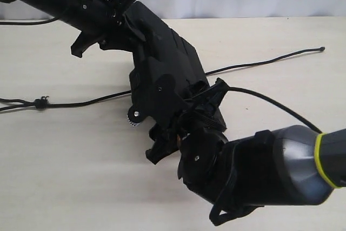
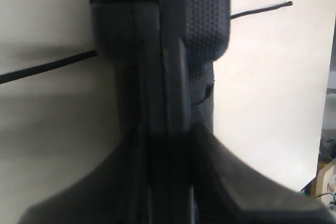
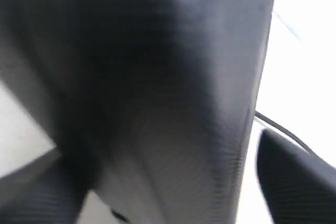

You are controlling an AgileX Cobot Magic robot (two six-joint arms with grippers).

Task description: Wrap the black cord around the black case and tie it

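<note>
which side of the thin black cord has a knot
The stretch of black cord left of the flat black plastic case carries the knot; the right stretch is smooth.

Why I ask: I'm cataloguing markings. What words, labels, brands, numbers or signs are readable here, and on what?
No readable text in any view.
Black case: textured plastic only, no lettering visible.
Black cord: no tag or label.
Yellow band on the right arm: plain, unmarked.
Right wrist view: too blurred to tell.

My outside camera looks down at an angle on the table (image 1: 65, 160); both wrist cameras sit close against the case (image 2: 199, 9), shared by all three
</note>
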